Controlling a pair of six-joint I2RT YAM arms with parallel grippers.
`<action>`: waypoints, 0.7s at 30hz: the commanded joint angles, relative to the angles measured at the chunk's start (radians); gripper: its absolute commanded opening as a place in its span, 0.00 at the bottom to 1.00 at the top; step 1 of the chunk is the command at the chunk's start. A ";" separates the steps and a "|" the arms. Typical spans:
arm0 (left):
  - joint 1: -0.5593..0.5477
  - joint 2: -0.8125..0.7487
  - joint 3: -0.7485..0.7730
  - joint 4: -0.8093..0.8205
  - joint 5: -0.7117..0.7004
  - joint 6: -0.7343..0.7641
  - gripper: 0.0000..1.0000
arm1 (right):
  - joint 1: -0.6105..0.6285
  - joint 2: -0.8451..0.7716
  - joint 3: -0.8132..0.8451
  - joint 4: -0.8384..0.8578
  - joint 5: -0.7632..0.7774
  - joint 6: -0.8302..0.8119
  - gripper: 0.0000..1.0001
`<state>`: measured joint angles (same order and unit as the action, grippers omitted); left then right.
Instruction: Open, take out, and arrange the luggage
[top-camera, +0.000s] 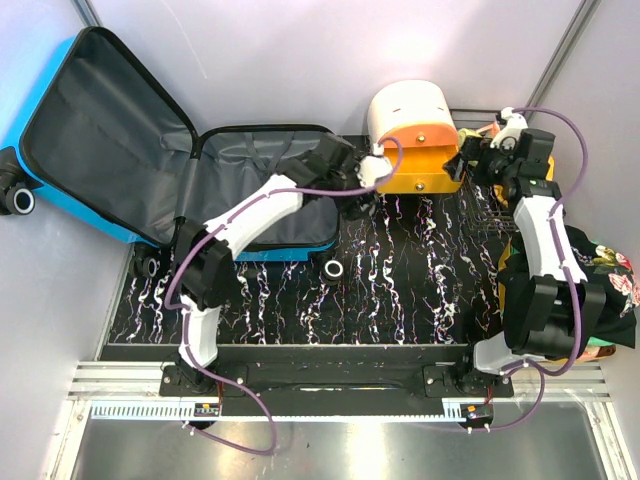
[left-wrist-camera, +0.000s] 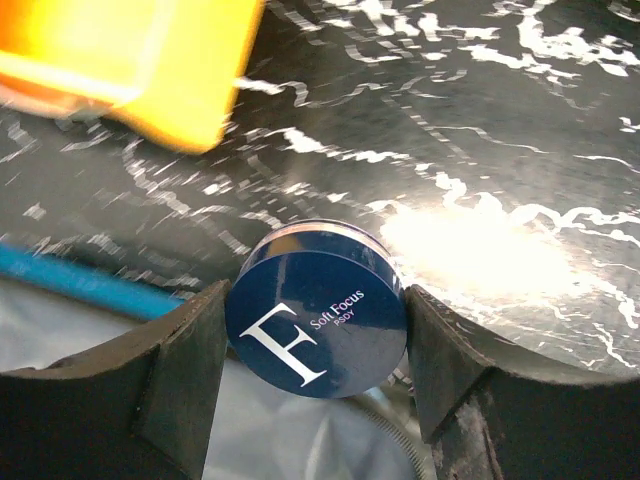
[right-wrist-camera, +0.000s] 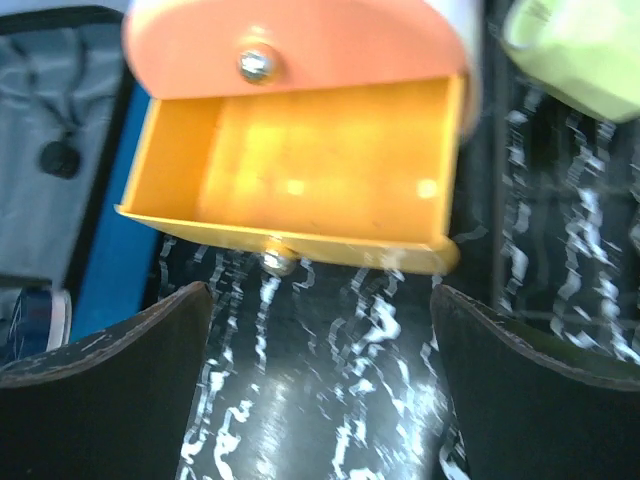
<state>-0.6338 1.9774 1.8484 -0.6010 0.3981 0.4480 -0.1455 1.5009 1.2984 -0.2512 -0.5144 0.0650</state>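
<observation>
The luggage (top-camera: 62, 195) is a bright-blue hard-shell suitcase lying open at the far left, its lid raised and its dark grey lining (top-camera: 100, 120) showing. My left gripper (top-camera: 357, 198) is past the suitcase's right edge, close to the white-and-orange drawer box (top-camera: 412, 120). In the left wrist view it (left-wrist-camera: 315, 335) is shut on a round dark-blue compact (left-wrist-camera: 318, 310) marked "Soft Focus", held over the suitcase's rim (left-wrist-camera: 80, 280) and the table. My right gripper (top-camera: 463, 175) is open and empty (right-wrist-camera: 320, 380) in front of the box's open orange drawer (right-wrist-camera: 300, 160).
A black wheel of the suitcase with a white ring (top-camera: 334, 269) shows against the black marbled table (top-camera: 400, 290). A wire rack (top-camera: 490, 215) and a dark floral bag (top-camera: 605, 275) are at the right. A pale green object (right-wrist-camera: 580, 50) sits right of the drawer box.
</observation>
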 joint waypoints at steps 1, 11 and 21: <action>-0.075 0.052 -0.064 0.067 0.058 0.084 0.29 | -0.042 -0.109 0.036 -0.135 0.106 -0.109 1.00; -0.216 0.144 -0.245 0.352 -0.039 0.126 0.29 | -0.043 -0.249 0.007 -0.445 0.088 -0.292 1.00; -0.219 0.120 -0.154 0.274 -0.036 0.106 0.96 | -0.045 -0.185 0.018 -0.510 0.057 -0.392 1.00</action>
<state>-0.8646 2.1574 1.6051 -0.3443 0.3618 0.5507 -0.1917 1.2930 1.3010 -0.7242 -0.4355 -0.2539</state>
